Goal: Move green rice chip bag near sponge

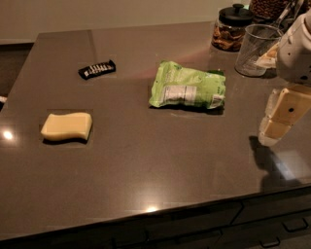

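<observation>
Gripper (275,127) at right edge, arm (297,47) cropped, far jar (266,8) cut off.

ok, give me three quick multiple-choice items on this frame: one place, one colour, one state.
1. Where is the sponge relative to the green rice chip bag?
A) on top of it
B) apart, to its left in the camera view, nearer the front edge
C) tucked under it

2. What colour is the small bar behind the sponge?
A) red
B) white
C) black

3. What state is the bag in?
A) lying flat on the counter, apart from the gripper
B) hanging in the air
C) standing upright

Answers:
1 B: bare counter separates them.
2 C: it is dark with pale markings.
3 A: it rests mid-counter, and the gripper hangs at the right edge.
</observation>
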Controlling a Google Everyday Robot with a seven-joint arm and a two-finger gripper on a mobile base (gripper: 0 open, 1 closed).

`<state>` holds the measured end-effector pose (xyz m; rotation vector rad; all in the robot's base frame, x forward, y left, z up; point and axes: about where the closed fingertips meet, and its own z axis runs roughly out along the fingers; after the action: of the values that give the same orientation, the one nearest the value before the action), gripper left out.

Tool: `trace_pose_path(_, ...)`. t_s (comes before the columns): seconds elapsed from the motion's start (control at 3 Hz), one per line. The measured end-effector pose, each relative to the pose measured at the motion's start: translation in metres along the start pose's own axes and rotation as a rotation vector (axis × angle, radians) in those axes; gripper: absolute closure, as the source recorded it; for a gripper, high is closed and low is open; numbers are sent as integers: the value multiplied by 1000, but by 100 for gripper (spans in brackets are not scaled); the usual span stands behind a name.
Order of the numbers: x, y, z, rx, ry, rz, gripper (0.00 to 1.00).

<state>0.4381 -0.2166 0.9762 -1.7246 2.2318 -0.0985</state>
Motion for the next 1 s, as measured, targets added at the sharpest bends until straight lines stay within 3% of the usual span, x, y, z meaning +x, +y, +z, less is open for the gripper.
trace_pose_path(0.67,-7,-10,3,-6,-37,11,0)
trace_pose_path(1.0,-26,-30,14,13,-70,16,0)
